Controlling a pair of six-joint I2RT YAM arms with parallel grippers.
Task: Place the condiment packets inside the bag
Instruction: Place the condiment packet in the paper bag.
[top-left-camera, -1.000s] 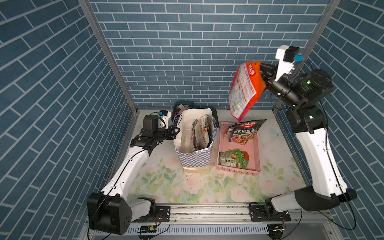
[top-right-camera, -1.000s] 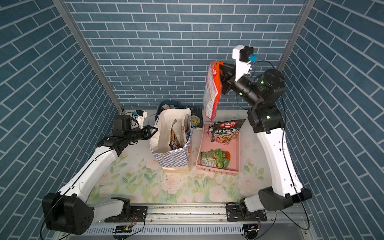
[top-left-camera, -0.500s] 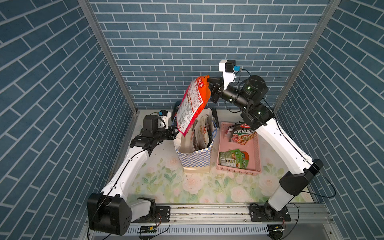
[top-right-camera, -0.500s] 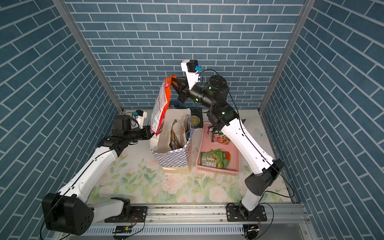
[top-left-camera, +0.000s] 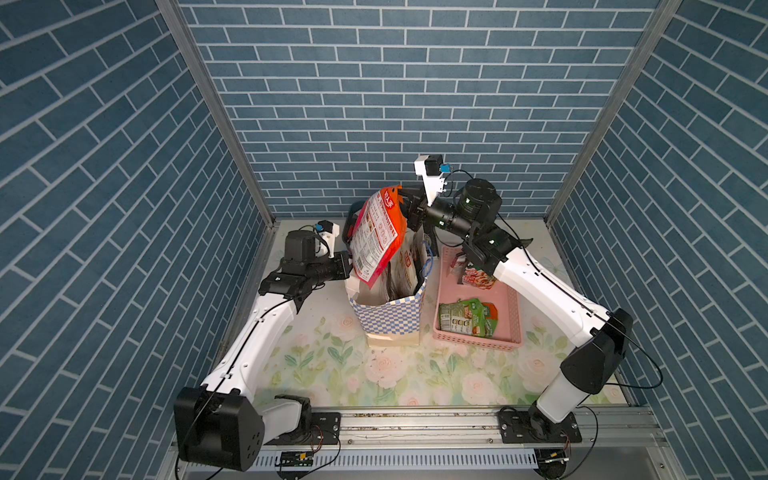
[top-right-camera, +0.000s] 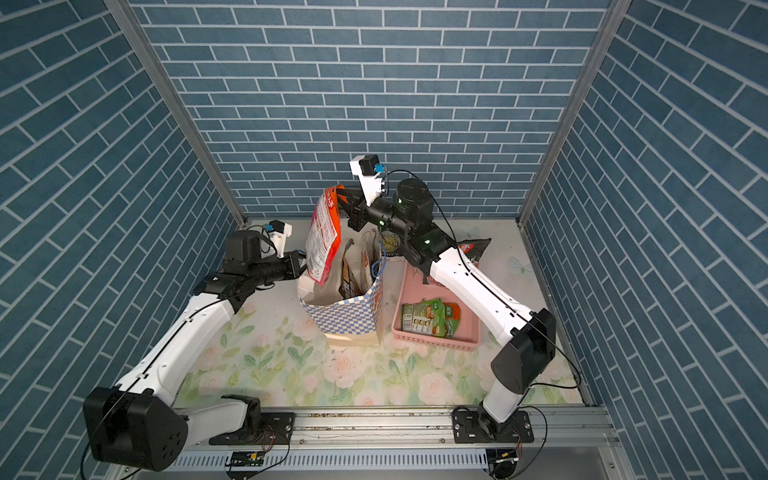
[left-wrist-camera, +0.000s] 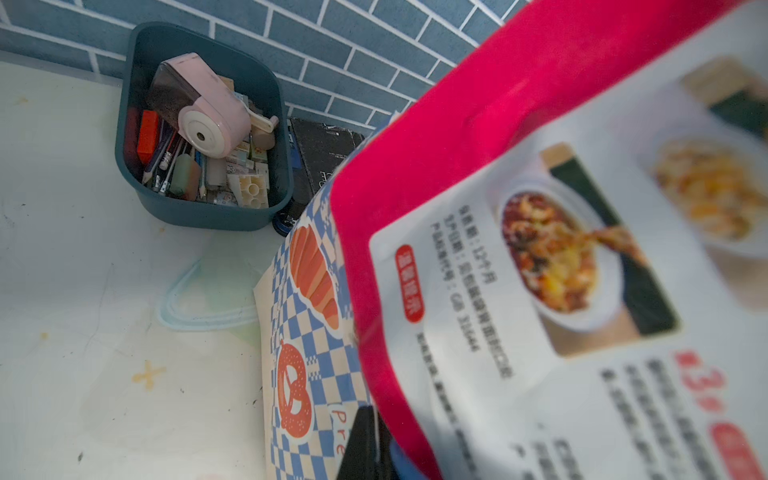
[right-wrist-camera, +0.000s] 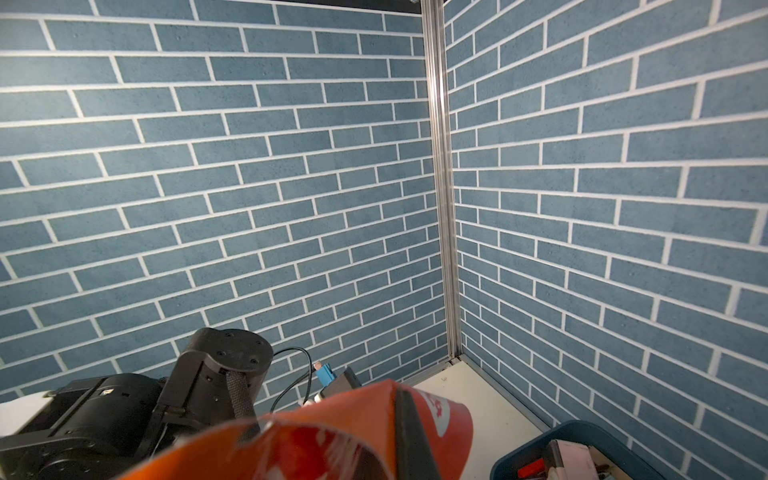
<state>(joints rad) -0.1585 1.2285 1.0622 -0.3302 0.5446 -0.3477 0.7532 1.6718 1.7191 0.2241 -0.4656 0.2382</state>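
The blue-and-white checkered bag stands open mid-table, with several condiment packets upright inside. My right gripper is shut on the top edge of an orange-red packet. That packet hangs tilted over the bag's mouth, its lower end dipping inside by the left wall. The left gripper is shut on the bag's left rim. The hanging packet fills much of the left wrist view.
A pink basket right of the bag holds green packets and a black packet partly under my right arm. A dark teal bin of stationery sits behind the bag by the back wall.
My right arm swung from high at the far right to above the bag and came down, bringing the orange-red packet's lower end into the opening. The left arm stayed put.
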